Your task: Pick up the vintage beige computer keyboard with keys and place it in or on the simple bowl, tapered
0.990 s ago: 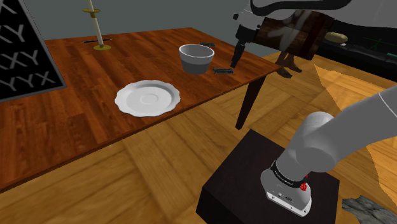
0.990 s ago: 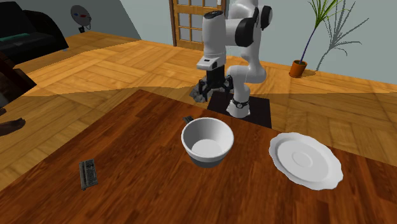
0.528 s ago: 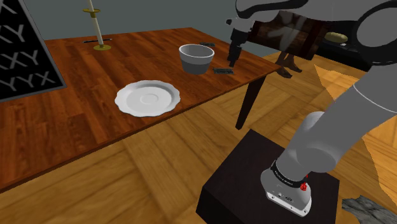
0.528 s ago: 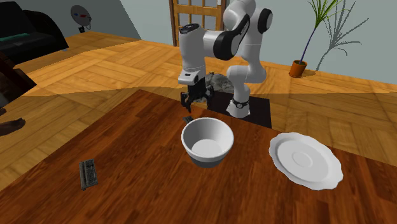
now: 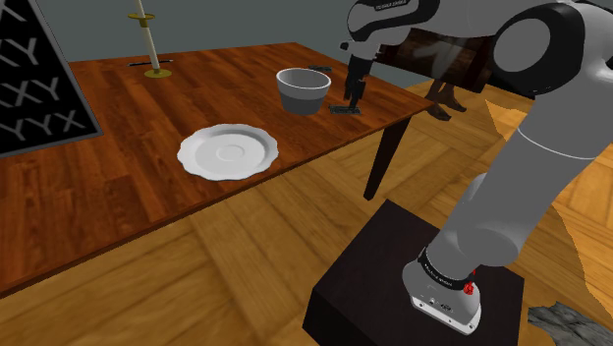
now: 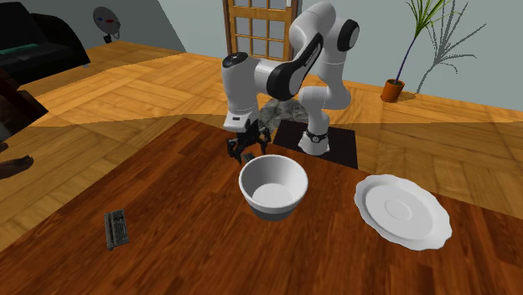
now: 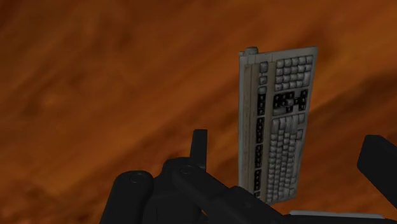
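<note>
A small beige keyboard (image 7: 277, 124) with grey and dark keys lies flat on the wooden table (image 5: 147, 147), close beside the grey tapered bowl (image 5: 303, 88). In the shoulder view the keyboard (image 5: 344, 108) is a thin dark strip near the table's right edge. My black gripper (image 5: 351, 95) hangs just above it, pointing down and open. In the wrist view the gripper (image 7: 286, 141) has its fingers (image 7: 199, 147) apart, with the keyboard lying below the gap, nearer the far finger. From the second exterior view my gripper (image 6: 245, 151) stands right behind the empty bowl (image 6: 273, 186).
A white scalloped plate (image 5: 228, 152) lies near the table's front edge. A second small dark keyboard (image 6: 116, 228) lies beyond the bowl. A candle stand (image 5: 150, 44) rises at the back, and a black lettered board (image 5: 34, 93) leans at the left.
The arm has swung in over the table's edge and come down until the gripper hangs over the keyboard beside the bowl. The fingers stayed apart. Nothing on the table moved.
</note>
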Motion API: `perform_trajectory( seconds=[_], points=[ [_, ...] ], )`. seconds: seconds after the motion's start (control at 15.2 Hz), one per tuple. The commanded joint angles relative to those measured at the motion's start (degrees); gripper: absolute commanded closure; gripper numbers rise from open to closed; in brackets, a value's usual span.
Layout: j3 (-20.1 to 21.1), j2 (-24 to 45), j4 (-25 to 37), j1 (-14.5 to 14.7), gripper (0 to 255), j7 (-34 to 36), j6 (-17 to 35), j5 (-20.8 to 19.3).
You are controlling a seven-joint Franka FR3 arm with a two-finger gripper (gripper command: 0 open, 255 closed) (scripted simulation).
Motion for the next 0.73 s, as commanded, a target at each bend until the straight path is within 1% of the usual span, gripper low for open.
perform_trajectory(
  seconds=[0.0, 0.13, 0.66],
  points=[
    [0.09, 0.30, -1.33, 0.08, 0, -0.15, 1.61, 0.23],
    [0.13, 0.51, -2.33, 0.12, 0, -0.26, 2.79, 0.39],
    [0.13, 0.50, -2.33, 0.12, 0, -0.26, 2.78, 0.39]
  ],
)
